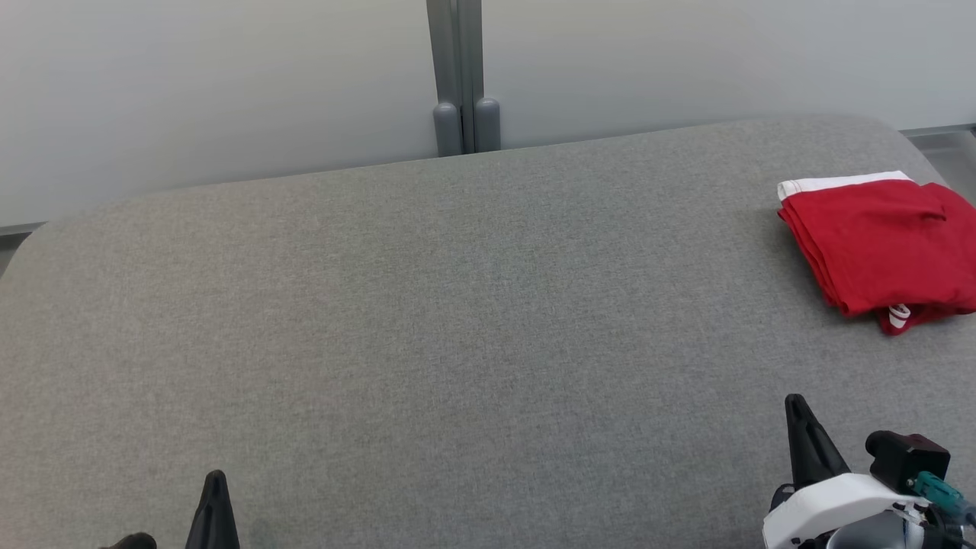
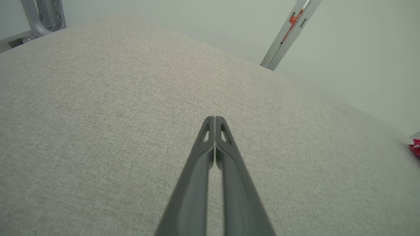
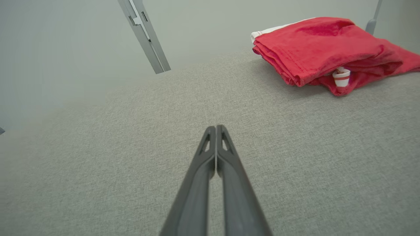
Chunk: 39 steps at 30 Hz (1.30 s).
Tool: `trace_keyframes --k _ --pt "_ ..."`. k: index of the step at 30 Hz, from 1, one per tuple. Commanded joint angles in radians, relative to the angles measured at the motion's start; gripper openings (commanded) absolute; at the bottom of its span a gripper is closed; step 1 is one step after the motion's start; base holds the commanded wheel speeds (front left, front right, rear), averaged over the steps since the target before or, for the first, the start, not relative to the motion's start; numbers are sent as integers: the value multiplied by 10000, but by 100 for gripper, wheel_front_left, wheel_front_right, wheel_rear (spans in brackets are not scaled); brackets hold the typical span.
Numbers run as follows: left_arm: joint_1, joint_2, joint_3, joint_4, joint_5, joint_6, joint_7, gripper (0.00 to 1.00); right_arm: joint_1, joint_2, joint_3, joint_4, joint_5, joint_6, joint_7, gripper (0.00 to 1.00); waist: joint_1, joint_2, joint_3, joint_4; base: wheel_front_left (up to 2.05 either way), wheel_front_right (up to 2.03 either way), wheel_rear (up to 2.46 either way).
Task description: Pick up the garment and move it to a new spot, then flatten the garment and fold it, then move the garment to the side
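Note:
The garment [image 1: 877, 240] is red with a white band and lies folded in a compact stack at the right side of the grey fabric table [image 1: 457, 320]. In the right wrist view the garment [image 3: 321, 49] sits ahead and to the right of my right gripper [image 3: 216, 127], whose two dark fingers are pressed together on nothing. From the head view my right gripper [image 1: 797, 404] is low at the right, well short of the garment. My left gripper [image 2: 215, 118] is shut and empty above bare table; its tip [image 1: 216, 479] shows at the lower left. A sliver of the garment [image 2: 415, 146] shows at the far right edge.
A grey post [image 1: 461, 76] stands behind the table's far edge against a pale wall. The table's corners are rounded, and the garment lies close to the right edge.

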Motion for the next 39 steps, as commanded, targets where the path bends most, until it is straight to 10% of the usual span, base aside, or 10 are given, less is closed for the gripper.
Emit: trace_keyframes --k 1,39 --pt "-333 41 89 -93 -411 -84 91 0 -292 -35 -30 -195 513 -3 86 0 1 0 0 6 0 0 0" --pt "-1504 72 414 129 -5483 -418 1476 0 -862 8 -227 -352 6512 -8 1434 0 1 0 14 151 0 0 0"
